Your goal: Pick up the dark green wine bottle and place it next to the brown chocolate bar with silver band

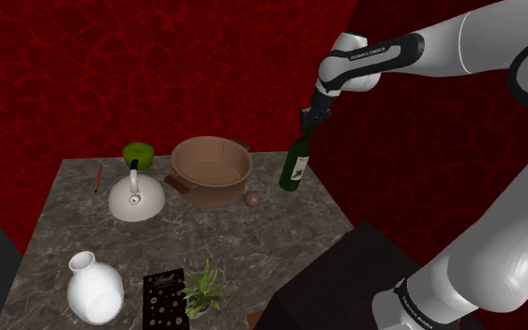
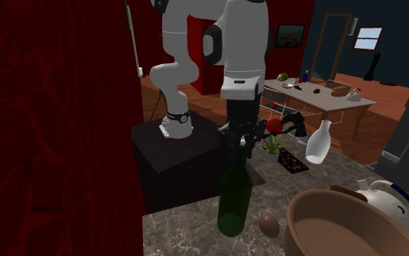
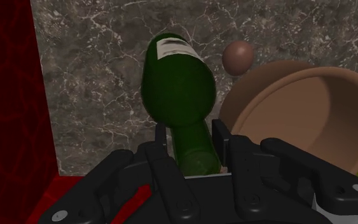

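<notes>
The arm reaches down from the shoulder view's upper right. The gripper (image 1: 310, 120) points downward and pinches the neck of the green bottle (image 1: 295, 167), which stands near a corner of the table (image 1: 280, 234). A brown pot (image 1: 211, 169) and a small brown ball (image 1: 252, 198) sit close by. The chocolate bar (image 1: 163, 300) lies well apart, between a white vase (image 1: 94, 289) and a plant (image 1: 203, 291).

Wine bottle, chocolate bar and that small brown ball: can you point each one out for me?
wine bottle (image 1: 295, 171): shoulder view, on its pale label.
chocolate bar (image 1: 164, 302): shoulder view, middle of its dark wrapper.
small brown ball (image 3: 238, 57): wrist view, centre of the ball.
</notes>
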